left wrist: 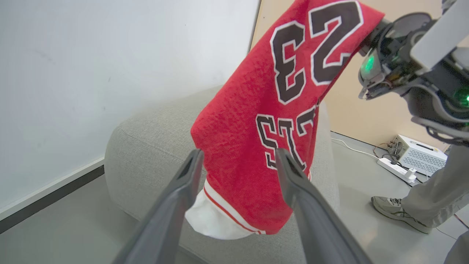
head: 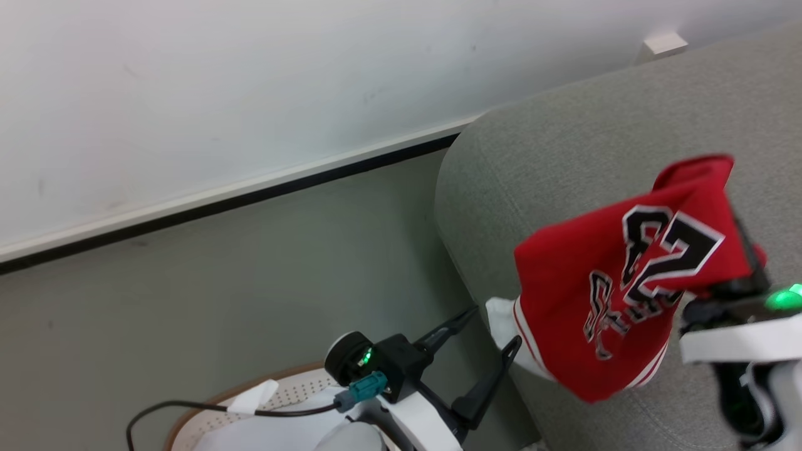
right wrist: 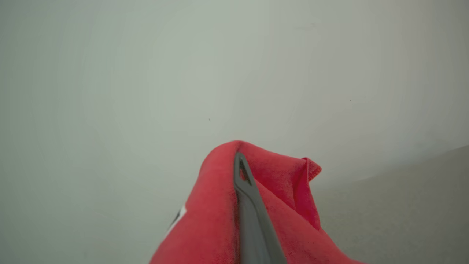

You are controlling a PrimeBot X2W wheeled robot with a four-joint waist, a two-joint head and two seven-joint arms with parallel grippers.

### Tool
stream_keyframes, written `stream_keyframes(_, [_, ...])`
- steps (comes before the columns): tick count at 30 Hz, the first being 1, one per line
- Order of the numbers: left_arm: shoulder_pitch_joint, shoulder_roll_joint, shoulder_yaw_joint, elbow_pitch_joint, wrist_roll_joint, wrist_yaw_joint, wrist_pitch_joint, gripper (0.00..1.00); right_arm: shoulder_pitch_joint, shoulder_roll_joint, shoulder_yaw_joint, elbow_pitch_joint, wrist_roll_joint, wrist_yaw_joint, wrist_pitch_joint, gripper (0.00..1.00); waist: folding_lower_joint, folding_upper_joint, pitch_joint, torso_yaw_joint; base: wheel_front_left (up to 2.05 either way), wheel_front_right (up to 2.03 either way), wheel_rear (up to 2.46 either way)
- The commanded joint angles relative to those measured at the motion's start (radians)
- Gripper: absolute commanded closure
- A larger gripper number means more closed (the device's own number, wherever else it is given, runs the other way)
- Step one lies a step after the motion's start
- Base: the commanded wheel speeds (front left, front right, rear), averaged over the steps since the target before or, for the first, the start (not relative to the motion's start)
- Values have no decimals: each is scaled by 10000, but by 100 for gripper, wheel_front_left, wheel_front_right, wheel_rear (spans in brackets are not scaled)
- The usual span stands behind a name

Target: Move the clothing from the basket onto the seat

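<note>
Head view: red jersey [head: 601, 282] hangs over the grey seat [head: 595, 125], pinched at a top fold by the right gripper [right wrist: 242, 176], jaws closed on it; left gripper [head: 495, 327] gapes empty by the jersey's white hem. Light, limp cloth: grasp a bunched fold.

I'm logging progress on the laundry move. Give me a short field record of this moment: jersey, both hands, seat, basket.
jersey: red, number 23, hanging over the seat
right hand: shut on jersey's upper fold
left hand: open, empty, fingers pointing at the jersey's lower hem
seat: grey; cannot tell if the jersey touches it
basket: cream, brown rim, below the left arm
</note>
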Motion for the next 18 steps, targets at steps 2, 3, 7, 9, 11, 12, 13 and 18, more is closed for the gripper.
stream_keyframes(2, [-165, 125, 16, 42, 157, 42, -9, 0, -574, -427, -157, 31, -275, -18, 5, 100, 0, -1, 249, 163, 0, 0, 0])
stream_keyframes(3, [-220, 134, 13, 44, 212, 46, -8, 0, -828, -458, -187, 81, -142, -18, 34, 100, 0, -1, 345, 217, 0, 0, 0])
stream_keyframes(7, [-459, 259, 28, 21, 447, 147, -7, 0, -1989, -1046, -440, 441, 519, -18, 313, 100, 0, -1, 914, 487, 0, 0, 0])
stream_keyframes(9, [-602, 323, 81, -9, 530, 189, -6, 0, -2573, -1383, -469, 754, 622, -18, 492, 100, 0, -1, 1272, 636, 0, 0, 0])
stream_keyframes(11, [-754, 409, 149, -53, 580, 235, 8, 0, -3201, -1690, -505, 1088, 813, -18, 665, 100, 0, -1, 1649, 773, 0, 0, 0])
stream_keyframes(12, [-829, 456, 161, -78, 607, 238, 21, 0, -3533, -1875, -522, 1284, 853, -18, 726, 100, 0, -1, 1841, 828, 0, 0, 0])
stream_keyframes(13, [-919, 496, 169, -111, 634, 230, 51, 0, -3895, -2035, -578, 1465, 982, -18, 776, 100, 0, -1, 2053, 890, 0, 0, 0])
stream_keyframes(18, [-1444, 635, 108, -276, 772, 190, 300, 0, -5529, -2991, -757, 2369, 1547, -18, 1200, 100, 0, -1, 3170, 1428, 0, 0, 0])
